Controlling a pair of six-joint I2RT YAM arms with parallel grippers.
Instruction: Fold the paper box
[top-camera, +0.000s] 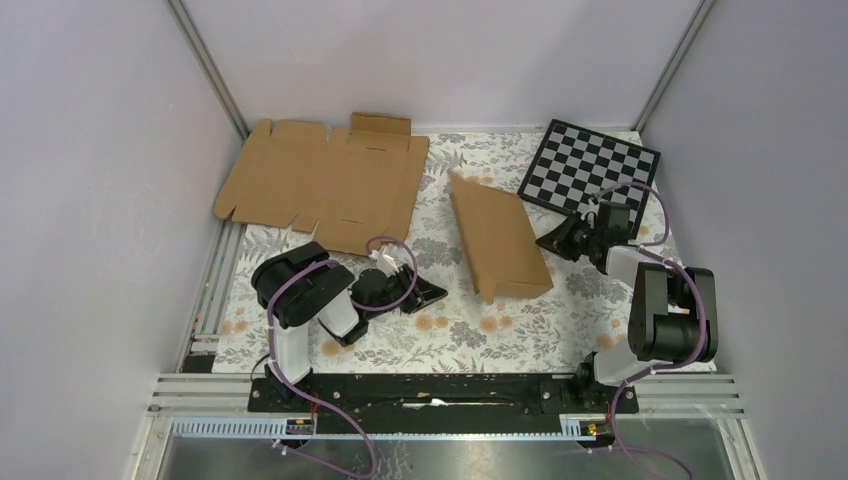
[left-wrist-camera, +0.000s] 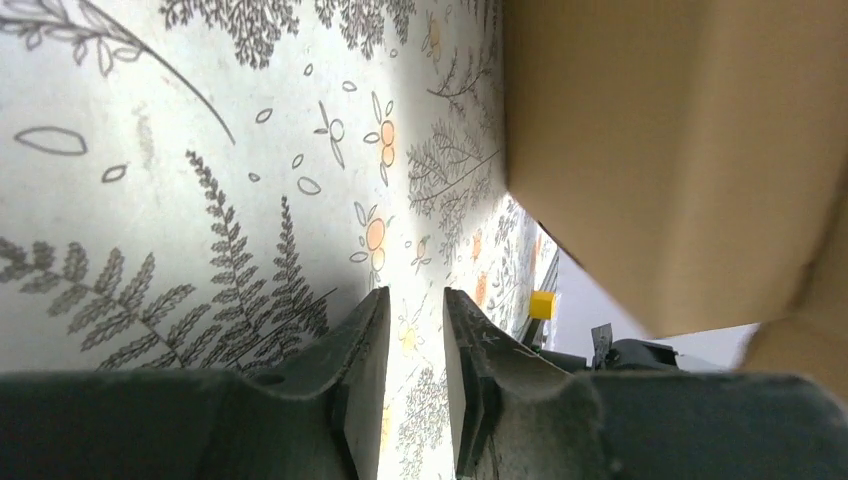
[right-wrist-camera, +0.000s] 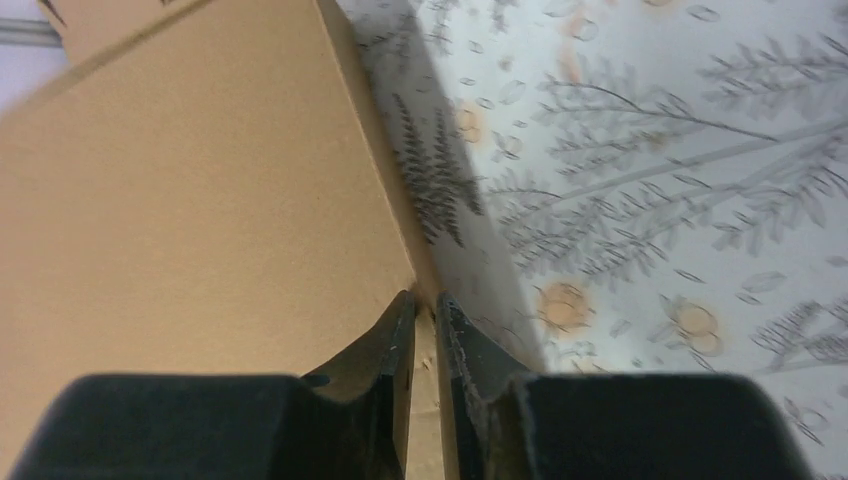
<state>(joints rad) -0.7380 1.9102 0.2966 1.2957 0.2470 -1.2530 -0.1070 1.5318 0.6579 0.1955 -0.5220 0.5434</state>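
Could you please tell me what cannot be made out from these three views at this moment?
Right wrist: whether the right gripper pinches the paper box edge; its fingers hide the contact.
Top external: how the box's flaps lie inside, covered by its own top panel.
Left wrist: a yellow object, too small to identify.

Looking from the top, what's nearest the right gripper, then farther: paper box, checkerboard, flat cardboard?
From the right gripper:
1. paper box, at its fingertips, table centre.
2. checkerboard, just behind it.
3. flat cardboard, back left.
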